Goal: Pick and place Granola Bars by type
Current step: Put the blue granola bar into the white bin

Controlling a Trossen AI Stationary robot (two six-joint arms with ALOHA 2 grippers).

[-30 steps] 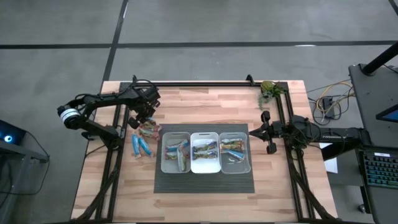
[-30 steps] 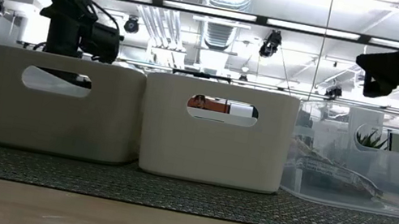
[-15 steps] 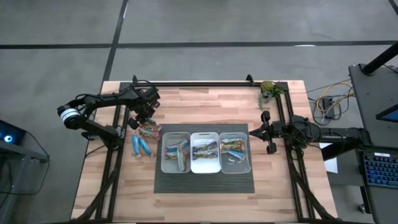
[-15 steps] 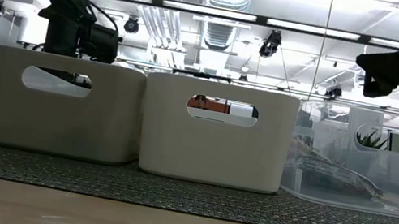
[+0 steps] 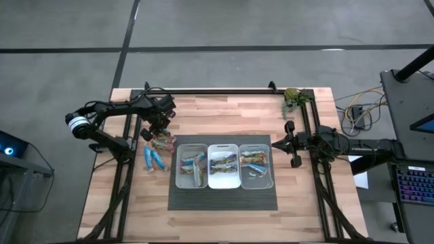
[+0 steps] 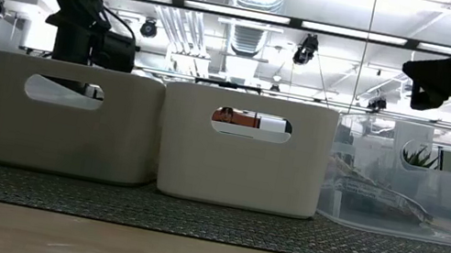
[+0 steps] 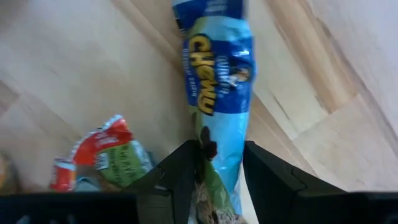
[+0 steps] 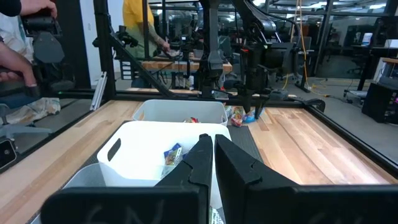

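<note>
My left gripper [image 5: 154, 127] hangs over the table's left part, just beyond a loose heap of granola bars [image 5: 157, 144], and is part open around a blue-wrapped bar [image 7: 217, 74]. A red-and-green-wrapped bar [image 7: 106, 155] lies on the wood beside it. Two more blue bars [image 5: 150, 160] lie nearer the front. Three bins [image 5: 178, 168] on a dark mat hold sorted bars. My right gripper [image 5: 273, 144] waits shut at the right of the bins, pointing at them. My left gripper has its two fingers on either side of the blue bar at one end of the wrapper [image 7: 219, 158], coming from above. The bar runs lengthwise away from the fingers. Whether its far end rests on the wood, I cannot tell.
The dark mat [image 5: 224, 200] carries the bins side by side in the middle of the table. A green plant-like thing [image 5: 293, 99] sits at the far right corner. Black frame rails [image 5: 224, 91] run along the far, left and right edges. Bare wood [image 5: 224, 115] lies beyond the bins.
</note>
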